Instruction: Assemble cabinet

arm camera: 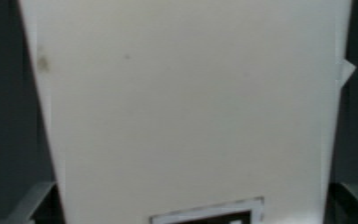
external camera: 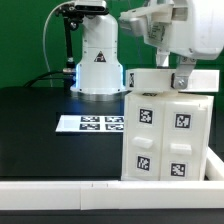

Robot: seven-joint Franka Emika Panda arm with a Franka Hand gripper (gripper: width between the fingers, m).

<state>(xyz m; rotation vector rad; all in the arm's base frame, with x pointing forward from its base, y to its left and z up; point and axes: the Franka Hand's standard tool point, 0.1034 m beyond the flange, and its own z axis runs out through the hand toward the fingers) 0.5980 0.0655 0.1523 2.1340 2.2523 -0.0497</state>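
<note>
1. Cabinet (external camera: 165, 135): a tall white box, upright on the black table (external camera: 40, 150), near the table's front edge, toward the exterior view's right corner.
2. Front face covered with several small black-and-white square tags.
3. White block (external camera: 170, 80) resting across the cabinet's top, tagged as well.
4. Gripper (external camera: 183, 78) down at the top of the cabinet, right at that block; jaws partly spread, fingers either side of something white, though a firm grip cannot be told.
5. Wrist view filled by a plain white panel (arm camera: 185, 100), with one tag (arm camera: 208, 213) showing at the panel's edge.
6. Marker board (external camera: 90, 123) flat on the table's middle, just beside the cabinet.
7. White robot base (external camera: 97, 60) with a blue light at the table's back edge.
8. White rail (external camera: 60, 187) along the front edge.
</note>
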